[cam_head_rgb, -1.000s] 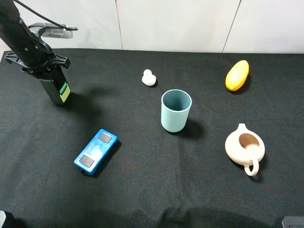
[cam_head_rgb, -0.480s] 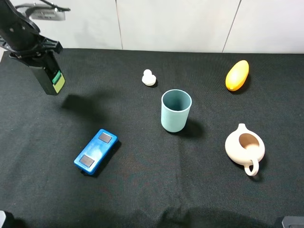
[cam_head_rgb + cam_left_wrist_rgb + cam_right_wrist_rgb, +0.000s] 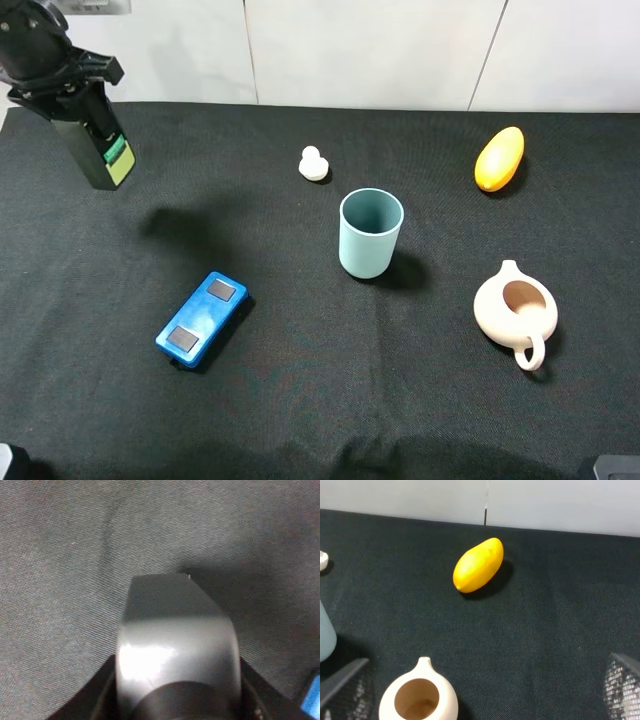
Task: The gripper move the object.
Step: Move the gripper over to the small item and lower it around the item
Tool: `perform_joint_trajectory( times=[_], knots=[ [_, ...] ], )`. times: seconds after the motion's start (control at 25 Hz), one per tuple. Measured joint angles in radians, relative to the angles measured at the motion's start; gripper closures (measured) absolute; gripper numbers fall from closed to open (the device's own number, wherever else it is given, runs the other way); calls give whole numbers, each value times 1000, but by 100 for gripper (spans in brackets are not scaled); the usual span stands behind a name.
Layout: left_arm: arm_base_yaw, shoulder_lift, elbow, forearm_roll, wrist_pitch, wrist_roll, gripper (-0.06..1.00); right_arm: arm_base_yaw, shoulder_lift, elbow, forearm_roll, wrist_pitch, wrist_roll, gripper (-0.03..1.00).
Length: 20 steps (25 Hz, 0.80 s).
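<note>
The black pump bottle with a green-and-yellow label hangs in my left gripper at the far left. It is lifted clear of the black cloth, and its shadow lies apart from it to the right. In the left wrist view the bottle fills the middle, seen from above, with the fingers pressed to its sides. My right gripper is open and empty, with its fingertips wide apart near the cream teapot. It is out of the exterior high view.
A blue flat device lies front left. A teal cup stands in the middle, with a small white object behind it. A yellow mango lies back right and a cream teapot sits right.
My left gripper has raised the bottle off the cloth and carried it up and toward the far left. Nothing else has moved.
</note>
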<state>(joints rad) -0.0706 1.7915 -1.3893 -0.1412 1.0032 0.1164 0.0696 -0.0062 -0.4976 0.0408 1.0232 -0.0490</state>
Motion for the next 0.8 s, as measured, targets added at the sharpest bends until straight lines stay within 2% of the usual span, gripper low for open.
perform_joint_trajectory(
  times=[0.2,0.8],
  knots=[
    [-37,0,-57,-3,31,1,46,0,0,0,0,0,0,27],
    [-275,1,-189,-3,25,-41,46,0,0,0,0,0,0,27]
  ],
)
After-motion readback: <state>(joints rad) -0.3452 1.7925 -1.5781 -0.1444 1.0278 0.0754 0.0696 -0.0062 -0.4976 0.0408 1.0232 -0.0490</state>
